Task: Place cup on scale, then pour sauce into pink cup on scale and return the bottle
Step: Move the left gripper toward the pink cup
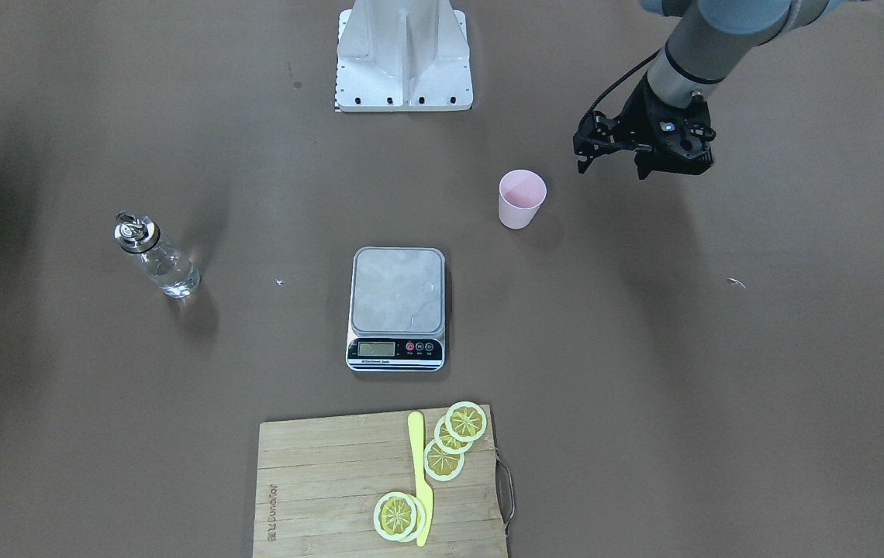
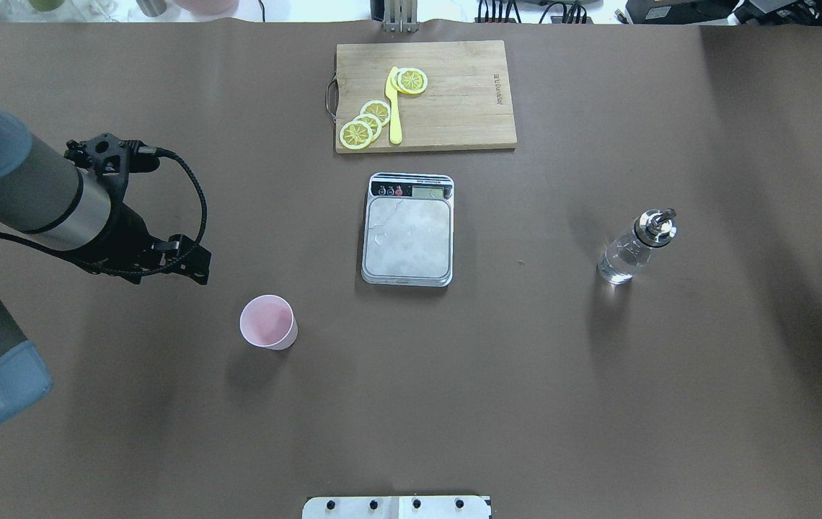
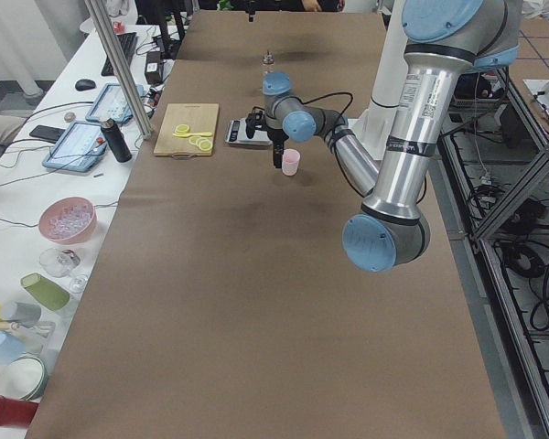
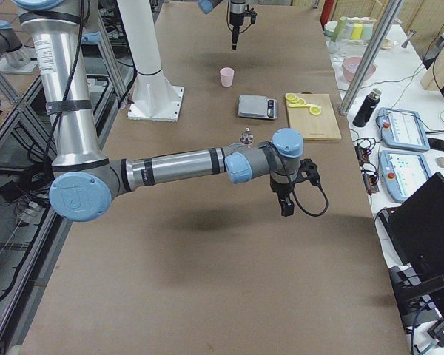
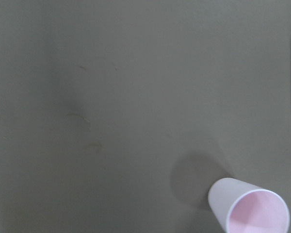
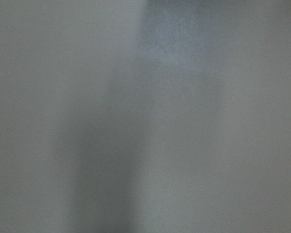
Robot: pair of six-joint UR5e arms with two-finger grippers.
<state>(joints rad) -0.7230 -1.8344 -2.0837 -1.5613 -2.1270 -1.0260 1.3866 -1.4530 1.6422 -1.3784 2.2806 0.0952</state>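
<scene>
Cup (image 2: 267,322): pale pink, upright, mouth open. It stands on the brown table (image 2: 454,404), lower left of centre in the overhead view, well apart from the scale and not yet on it. You also see it in the lower right corner of the left wrist view.
Scale (image 2: 408,238): centre of the overhead frame, with the silver platform below and the display strip on the edge towards the cutting board.
Bottle (image 2: 634,245): standing right of centre in the overhead view, metal pourer on top, well apart from the scale.
Sauce (image 2: 616,265): clear liquid showing through the lower glass.
Left gripper (image 2: 191,265): hangs over the table at the left of the overhead frame, up and left of the cup and not touching it. Its jaws are spread.
Right gripper (image 4: 285,203): centre of the exterior right view, pointing down over the table, holding nothing you can see. You cannot tell how its jaws stand. Its wrist view gives you only blurred grey.
Cutting board (image 2: 454,108): top centre of the overhead frame, carrying lemon slices (image 2: 357,134) and a yellow knife (image 2: 394,115).
</scene>
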